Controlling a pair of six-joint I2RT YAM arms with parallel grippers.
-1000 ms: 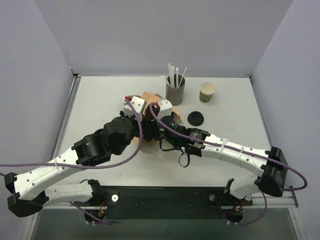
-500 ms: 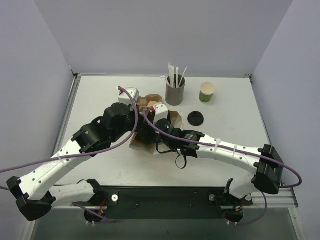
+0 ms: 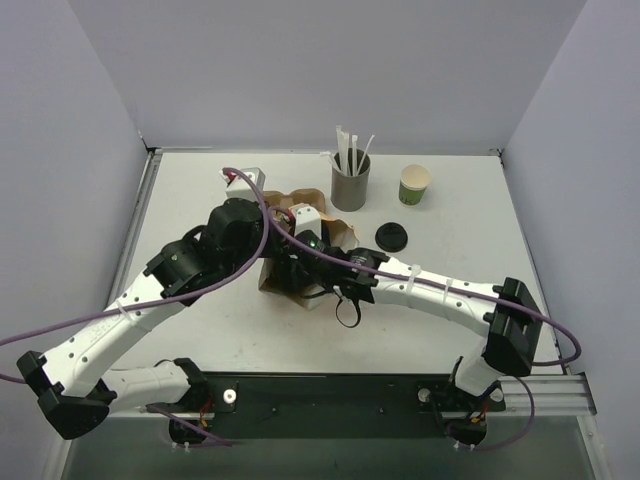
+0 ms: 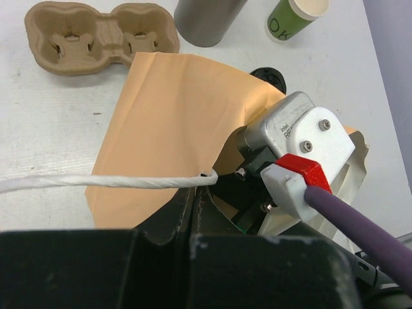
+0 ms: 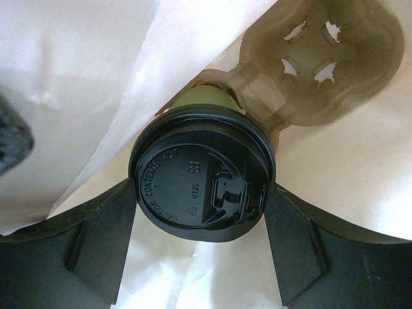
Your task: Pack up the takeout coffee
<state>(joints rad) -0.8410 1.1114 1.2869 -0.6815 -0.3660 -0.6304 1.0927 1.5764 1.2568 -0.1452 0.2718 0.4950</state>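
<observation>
As right claw [image 5: 201, 193] grips takeout coffee [image 5: 196, 174], inside open paper bag [image 4: 174, 109]

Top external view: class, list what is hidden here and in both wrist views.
- Right wrist view: lidded cup's base, covered by its lid.
- Top view: lidded cup, behind the right arm and paper bag.
- Left wrist view: paper bag's inside, blocked by the right wrist's camera.
</observation>
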